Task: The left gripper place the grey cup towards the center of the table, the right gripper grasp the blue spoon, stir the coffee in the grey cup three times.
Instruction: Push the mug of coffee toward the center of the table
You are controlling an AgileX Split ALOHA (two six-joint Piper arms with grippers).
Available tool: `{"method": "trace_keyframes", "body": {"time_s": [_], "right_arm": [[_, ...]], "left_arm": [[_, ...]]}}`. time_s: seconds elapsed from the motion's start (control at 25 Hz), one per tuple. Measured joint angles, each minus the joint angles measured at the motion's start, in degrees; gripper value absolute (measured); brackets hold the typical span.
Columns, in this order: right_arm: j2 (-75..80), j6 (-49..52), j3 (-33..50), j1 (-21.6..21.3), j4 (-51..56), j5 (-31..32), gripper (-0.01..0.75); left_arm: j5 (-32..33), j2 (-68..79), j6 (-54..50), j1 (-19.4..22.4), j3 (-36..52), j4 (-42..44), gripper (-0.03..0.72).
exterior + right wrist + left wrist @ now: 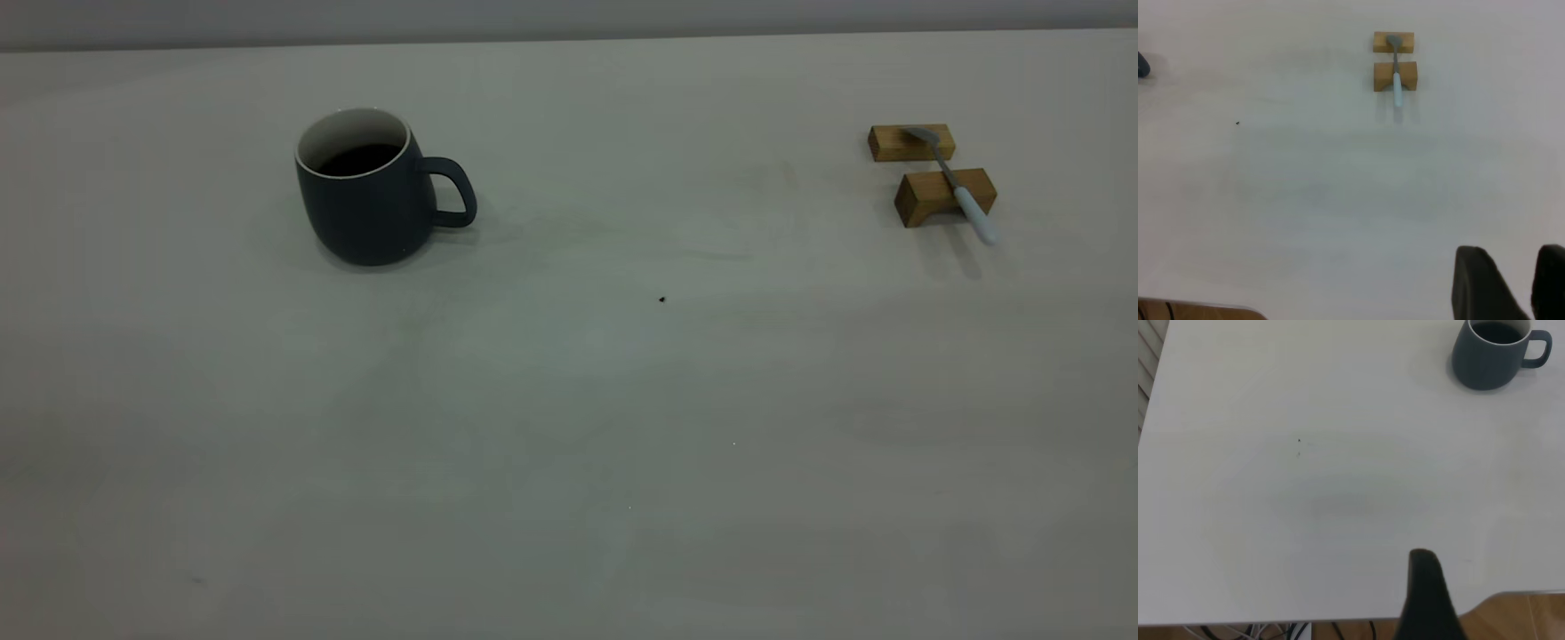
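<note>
Two wooden blocks (932,173) carry the blue spoon (956,184) at the tabletop's (569,427) right; the grey cup (373,188) holding coffee (358,159) stands left. Only wrist views show grippers: right gripper (1515,283) jaws parted, left gripper (1426,597) unclear.

A bare robot test bench, probably in a lab: a wide plain off-white table (569,427) against a blank grey wall (569,18), loose black cables (1281,630) hanging below its edge, and wood-toned flooring (1531,617) beneath. Nothing homely surrounds it.
</note>
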Motion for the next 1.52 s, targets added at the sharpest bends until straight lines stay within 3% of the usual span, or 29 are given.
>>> {"method": "trace_keyframes", "body": {"time_s": [1.32, 1.52], "right_arm": [[0.0, 0.0, 0.0, 0.0, 0.0, 0.0, 0.238], [0.0, 0.0, 0.0, 0.0, 0.0, 0.0, 0.238]], "left_arm": [[0.0, 0.1, 0.0, 0.0, -0.1, 0.7, 0.585], [0.1, 8.2, 0.0, 0.0, -1.6, 0.4, 0.585]]}}
